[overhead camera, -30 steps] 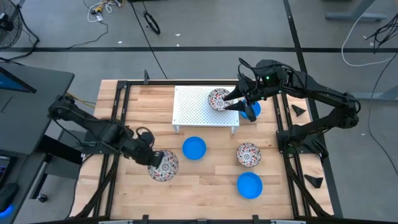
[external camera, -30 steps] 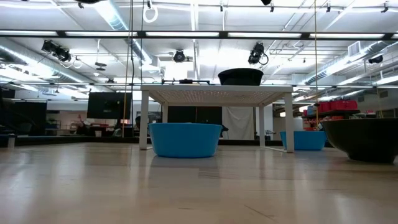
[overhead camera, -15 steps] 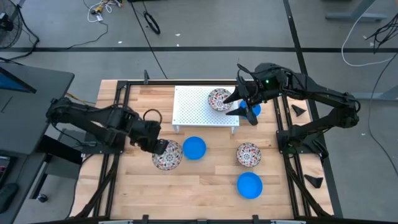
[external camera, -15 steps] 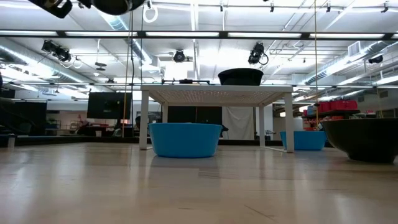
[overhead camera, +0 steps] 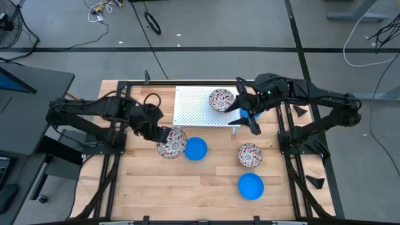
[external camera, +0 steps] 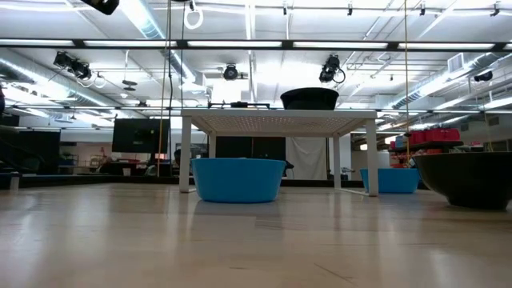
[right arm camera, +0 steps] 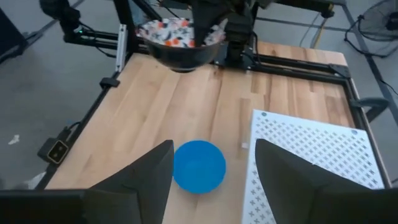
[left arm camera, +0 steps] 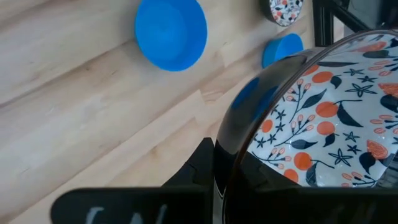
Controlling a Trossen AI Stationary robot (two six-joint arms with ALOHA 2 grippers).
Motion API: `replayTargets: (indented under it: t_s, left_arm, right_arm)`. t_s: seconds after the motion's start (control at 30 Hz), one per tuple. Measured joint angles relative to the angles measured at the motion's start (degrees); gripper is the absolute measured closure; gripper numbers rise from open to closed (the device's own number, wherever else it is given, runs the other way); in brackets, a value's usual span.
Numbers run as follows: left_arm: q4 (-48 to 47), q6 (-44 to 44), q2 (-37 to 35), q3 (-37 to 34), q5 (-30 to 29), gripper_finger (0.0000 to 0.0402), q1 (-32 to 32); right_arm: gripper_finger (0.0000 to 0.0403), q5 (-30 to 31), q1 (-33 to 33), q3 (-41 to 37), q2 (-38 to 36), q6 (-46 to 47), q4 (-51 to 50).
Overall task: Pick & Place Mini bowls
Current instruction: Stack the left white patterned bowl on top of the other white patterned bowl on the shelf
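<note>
While your left tool point(overhead camera: 164, 134) pinches a patterned mini bowl point(overhead camera: 171, 142) by its rim, lifted clear of the tabletop point(overhead camera: 206, 181) beside the rack point(overhead camera: 197, 109), treat it as light, stiff, glossy and breakable: grip the rim wall squarely, not the curve. A blue bowl point(overhead camera: 196, 149) sits just right of it. One patterned bowl point(overhead camera: 220, 99) rests on the rack. Your right tool point(overhead camera: 248, 114), fingers spread and empty, hangs at the rack's right edge. Further patterned point(overhead camera: 249, 155) and blue point(overhead camera: 251, 186) bowls lie front right.
</note>
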Motion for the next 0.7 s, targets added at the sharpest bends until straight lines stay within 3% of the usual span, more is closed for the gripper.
replayTargets:
  t_s: [0.33,0.7]
  left_arm:
    - [-6.1,5.2,5.6,6.5,0.9,0.0385,3.2]
    - [-14.9,15.9,18.9,23.9,2.6,0.0385,7.5]
  right_arm:
    - [0.0175,0.1,3.0,0.5,0.0,0.0,0.5]
    - [0.0175,0.6,5.0,6.2,0.1,-0.8,-2.6]
